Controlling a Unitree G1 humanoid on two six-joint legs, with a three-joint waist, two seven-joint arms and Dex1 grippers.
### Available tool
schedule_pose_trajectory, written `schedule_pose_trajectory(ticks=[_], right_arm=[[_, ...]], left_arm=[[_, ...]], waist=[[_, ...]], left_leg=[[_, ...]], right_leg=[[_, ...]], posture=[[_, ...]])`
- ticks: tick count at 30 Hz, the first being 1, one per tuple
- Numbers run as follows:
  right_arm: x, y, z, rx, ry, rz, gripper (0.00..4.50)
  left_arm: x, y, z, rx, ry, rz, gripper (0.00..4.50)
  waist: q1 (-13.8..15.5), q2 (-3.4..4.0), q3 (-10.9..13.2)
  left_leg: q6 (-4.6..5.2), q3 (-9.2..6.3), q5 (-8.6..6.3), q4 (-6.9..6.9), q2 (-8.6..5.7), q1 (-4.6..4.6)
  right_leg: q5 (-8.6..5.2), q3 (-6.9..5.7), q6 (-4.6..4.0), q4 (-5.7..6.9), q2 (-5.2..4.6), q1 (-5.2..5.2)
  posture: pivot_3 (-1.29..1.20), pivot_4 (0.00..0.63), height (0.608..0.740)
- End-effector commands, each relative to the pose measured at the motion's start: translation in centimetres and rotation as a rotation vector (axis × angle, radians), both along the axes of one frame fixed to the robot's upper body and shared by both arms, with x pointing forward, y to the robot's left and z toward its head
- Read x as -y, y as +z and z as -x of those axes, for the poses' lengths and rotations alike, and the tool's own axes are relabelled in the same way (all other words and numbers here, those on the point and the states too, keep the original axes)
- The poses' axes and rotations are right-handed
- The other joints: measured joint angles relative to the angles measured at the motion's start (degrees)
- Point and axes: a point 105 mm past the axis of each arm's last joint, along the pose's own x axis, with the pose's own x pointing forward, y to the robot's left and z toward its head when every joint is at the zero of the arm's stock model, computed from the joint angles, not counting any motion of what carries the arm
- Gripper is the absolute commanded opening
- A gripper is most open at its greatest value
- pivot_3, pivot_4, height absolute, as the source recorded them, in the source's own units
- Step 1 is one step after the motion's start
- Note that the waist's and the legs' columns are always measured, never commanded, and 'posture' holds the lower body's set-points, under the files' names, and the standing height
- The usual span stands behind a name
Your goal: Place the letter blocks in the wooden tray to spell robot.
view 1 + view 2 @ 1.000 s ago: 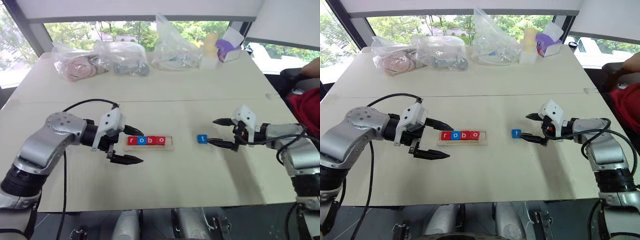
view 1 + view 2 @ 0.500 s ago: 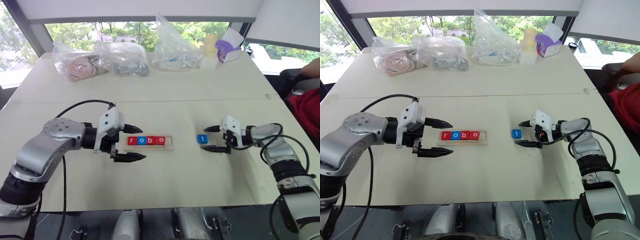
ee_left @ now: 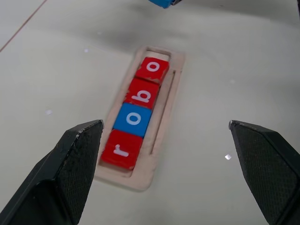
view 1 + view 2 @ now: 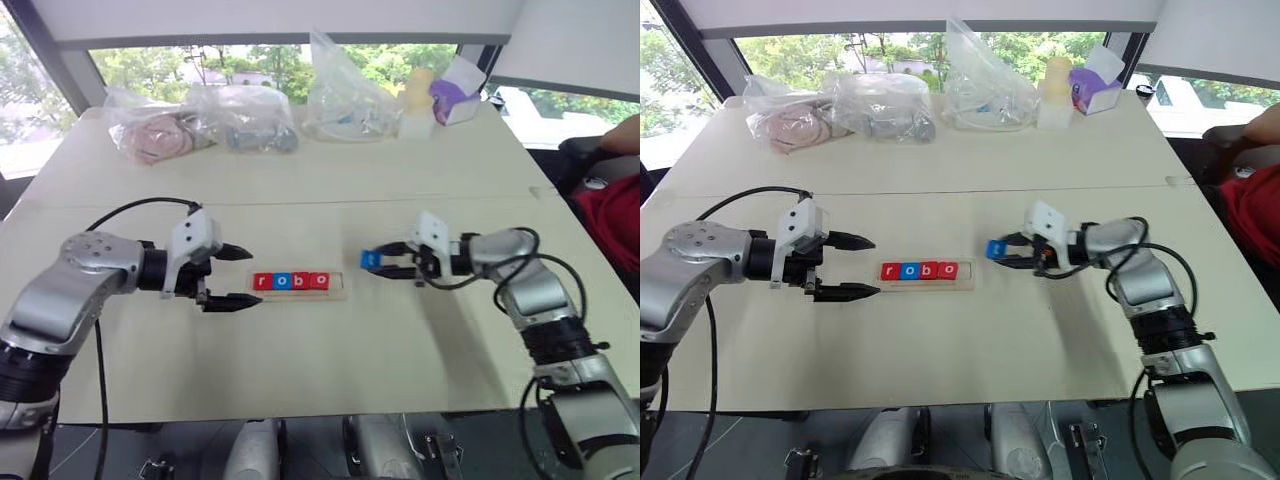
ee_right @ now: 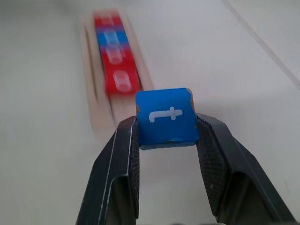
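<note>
Right wrist view shows the right gripper (image 5: 166,126) clenched on the blue t block (image 5: 166,117), one finger on each side of it, and the wooden tray (image 5: 93,101) lying straight ahead along the line of the fingers. In the left eye view the same block (image 4: 371,259) hangs above the table, near the right end of the tray (image 4: 297,292) but still apart from it. The tray's long axis runs left to right, with r, o, b, o (image 3: 132,113) filling it from the left, so the free place is the end toward the right arm. This arm reaches inward across the table, gripper pointing to the left and slightly down. The left gripper (image 4: 232,275) stands wide open just beside the tray's left end, holding nothing. I judge the block must travel a little more to the left and then go down.
</note>
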Motion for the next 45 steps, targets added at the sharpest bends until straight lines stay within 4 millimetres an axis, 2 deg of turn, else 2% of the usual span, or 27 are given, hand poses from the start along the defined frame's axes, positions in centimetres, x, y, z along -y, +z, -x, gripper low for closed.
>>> schedule_pose_trajectory(ticks=[1, 6, 15, 32, 45], right_arm=[[-1.3, 0.4, 1.0, -0.035, 0.016, 0.006, 1.14], [-1.9, -1.3, 1.2, -0.038, 0.023, 0.114, 1.14], [-2.1, -2.3, 1.6, -0.081, 0.009, 0.159, 1.14], [-1.0, -3.5, 0.2, -0.036, -0.047, 0.2, 1.14], [-2.6, -3.6, 0.1, -0.051, -0.021, 0.171, 1.14]], left_arm=[[-0.6, 1.4, -0.4, 0.064, 0.02, -0.001, 4.5], [-0.6, 1.3, -0.3, 0.068, 0.037, 0.004, 4.5], [-0.6, 0.9, -0.3, 0.071, 0.063, 0.014, 4.5], [0.7, 0.3, -0.2, 0.066, 0.032, 0.01, 4.5], [0.7, -0.2, -0.4, 0.073, 0.044, 0.009, 4.5]], waist=[[0.51, 0.0, 0.0], [1.32, -0.01, 0.0], [1.09, -0.01, 0.0], [1.14, -0.01, 0.0], [1.12, -0.02, 0.0]], left_leg=[[0.0, -0.01, 0.0, 0.02, -0.03, -0.07], [0.0, 0.06, 0.0, 0.08, -0.1, -0.37], [0.0, 0.05, 0.0, 0.07, -0.04, -0.35], [0.0, 0.05, 0.0, 0.07, -0.04, -0.36], [0.0, 0.04, 0.0, 0.08, -0.04, -0.35]], right_leg=[[0.0, -0.03, 0.01, -0.03, -0.04, -0.03], [0.01, -0.03, 0.04, -0.14, -0.15, -0.27], [0.01, -0.04, 0.03, -0.1, -0.06, -0.3], [0.01, -0.05, 0.03, -0.1, -0.04, -0.3], [0.01, -0.05, 0.04, -0.08, -0.04, -0.3]], posture=[[0.0, 0.15, 0.735], [0.0, 0.15, 0.735], [0.0, 0.15, 0.735], [0.0, 0.15, 0.735], [0.0, 0.15, 0.735]])
